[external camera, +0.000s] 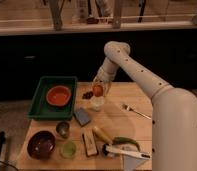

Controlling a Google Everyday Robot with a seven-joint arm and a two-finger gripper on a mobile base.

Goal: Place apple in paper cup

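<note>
The apple (97,90), small and red-orange, sits between the fingers of my gripper (98,90), which is opening. The apple is just above the mouth of the white paper cup (97,104). The cup stands upright on the wooden table (117,120), near its far middle. The arm reaches down to it from the upper right.
A dark red berry cluster (86,94) lies just left of the cup. A green tray (39,102) holds an orange bowl (59,95). Nearer the front are a blue sponge (82,116), metal cup (62,128), green cup (68,148), dark bowl (41,144), fork (134,110) and banana (103,134).
</note>
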